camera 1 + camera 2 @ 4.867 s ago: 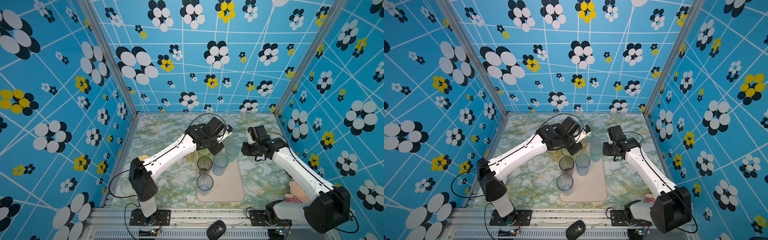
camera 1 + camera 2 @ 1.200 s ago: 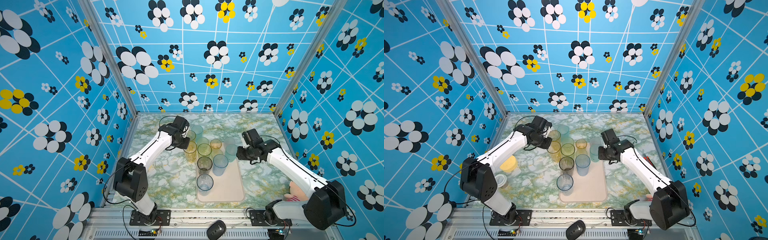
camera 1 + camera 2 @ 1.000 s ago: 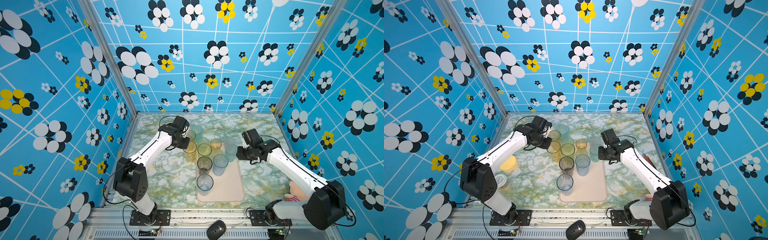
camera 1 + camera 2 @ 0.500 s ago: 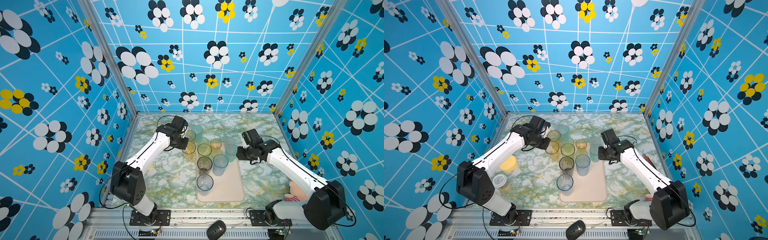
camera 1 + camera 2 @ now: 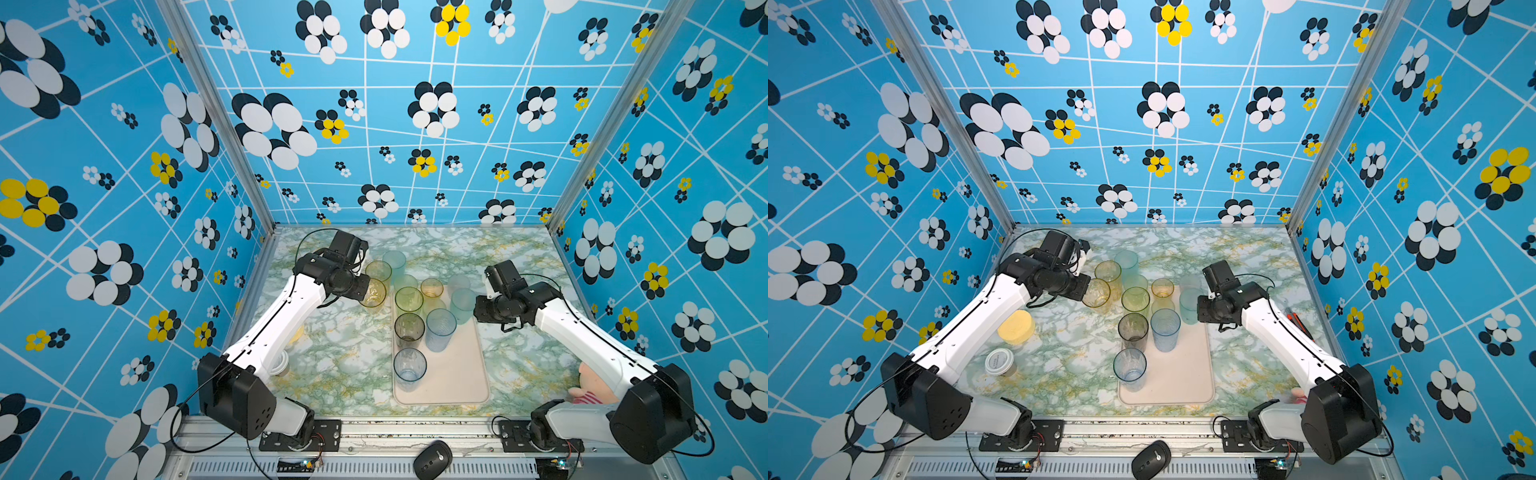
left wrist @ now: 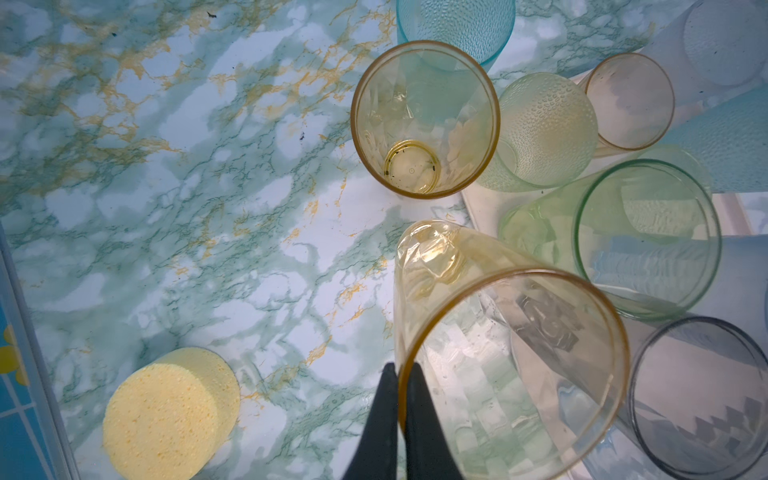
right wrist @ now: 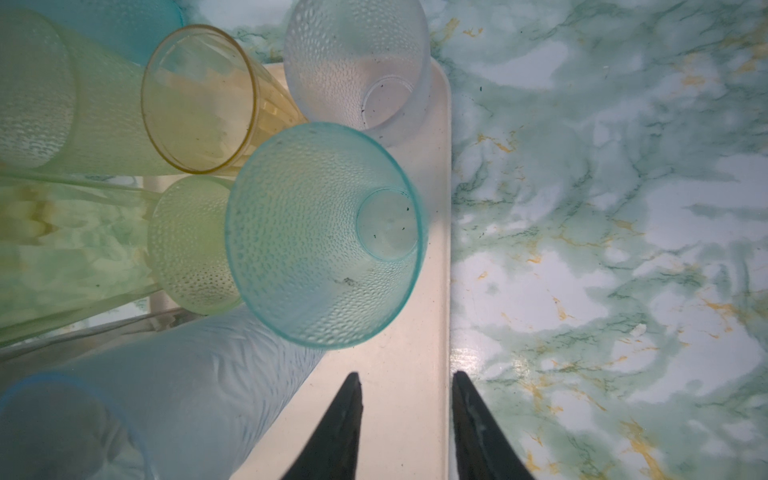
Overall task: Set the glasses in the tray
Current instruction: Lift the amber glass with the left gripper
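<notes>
Our left gripper (image 6: 400,370) pinches the amber glass (image 6: 511,353) just off the left edge of the tray (image 5: 457,384); our right gripper (image 7: 405,376) gapes empty

the left gripper (image 6: 401,370) enters at the bottom centre of the frame, its two black fingers (image 6: 378,424) pinched on the rim of a large amber tumbler (image 6: 511,357), which leans with its mouth toward the lens. above it, at upper centre, a second amber tumbler (image 6: 424,120) stands upright on the marbled table (image 6: 187,199). a green tumbler (image 6: 648,237) and a smoky grey tumbler (image 6: 702,399) crowd the right edge. a yellow sponge disc (image 6: 166,415) sits at lower left.
</notes>
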`<state>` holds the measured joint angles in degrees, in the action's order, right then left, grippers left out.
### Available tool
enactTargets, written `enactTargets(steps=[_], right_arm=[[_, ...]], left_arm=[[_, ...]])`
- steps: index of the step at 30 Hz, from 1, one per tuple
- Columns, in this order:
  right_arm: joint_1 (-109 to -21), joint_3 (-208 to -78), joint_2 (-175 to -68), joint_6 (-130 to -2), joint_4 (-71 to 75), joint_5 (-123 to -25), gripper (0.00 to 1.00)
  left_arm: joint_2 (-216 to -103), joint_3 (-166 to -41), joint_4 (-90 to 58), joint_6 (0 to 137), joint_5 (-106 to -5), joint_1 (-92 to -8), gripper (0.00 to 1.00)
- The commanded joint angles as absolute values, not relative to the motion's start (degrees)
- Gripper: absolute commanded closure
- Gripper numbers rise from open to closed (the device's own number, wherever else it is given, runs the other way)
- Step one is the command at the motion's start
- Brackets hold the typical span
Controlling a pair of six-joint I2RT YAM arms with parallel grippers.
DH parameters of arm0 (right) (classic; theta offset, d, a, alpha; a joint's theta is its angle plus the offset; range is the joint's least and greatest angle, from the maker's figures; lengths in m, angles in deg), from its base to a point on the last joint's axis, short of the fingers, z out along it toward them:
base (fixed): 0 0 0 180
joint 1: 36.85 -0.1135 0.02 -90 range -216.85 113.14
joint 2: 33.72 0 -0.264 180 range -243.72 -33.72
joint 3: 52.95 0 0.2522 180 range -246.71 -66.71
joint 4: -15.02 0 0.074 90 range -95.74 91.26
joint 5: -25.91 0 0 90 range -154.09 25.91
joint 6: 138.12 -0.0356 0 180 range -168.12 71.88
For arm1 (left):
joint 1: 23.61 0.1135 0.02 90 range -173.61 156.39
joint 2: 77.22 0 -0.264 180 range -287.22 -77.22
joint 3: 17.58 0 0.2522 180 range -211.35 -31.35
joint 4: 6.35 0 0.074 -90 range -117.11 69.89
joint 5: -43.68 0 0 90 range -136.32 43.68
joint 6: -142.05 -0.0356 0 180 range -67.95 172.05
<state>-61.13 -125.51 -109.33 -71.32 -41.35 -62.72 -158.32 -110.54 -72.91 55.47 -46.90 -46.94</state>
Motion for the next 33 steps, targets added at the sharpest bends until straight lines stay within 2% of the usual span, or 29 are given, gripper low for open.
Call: enactTargets(steps=[1,16,33], right_arm=[[-61.5,-124.7,-108.7,-72.0,-40.8,-62.4,0.61],[-61.7,-124.7,-109.6,-72.4,-39.5,-63.1,0.61],[-61.6,-126.3,-111.5,-73.2,-37.4,-63.9,0.61]], left_arm=[[-154.1,-111.6,-75.4,54.7,-46.6,-46.9,0.99],[-146.4,-120.3,-80.3,54.2,-49.1,-51.3,0.99],[-149.0,-130.8,-82.8,52.8,-51.2,-69.4,0.98]])
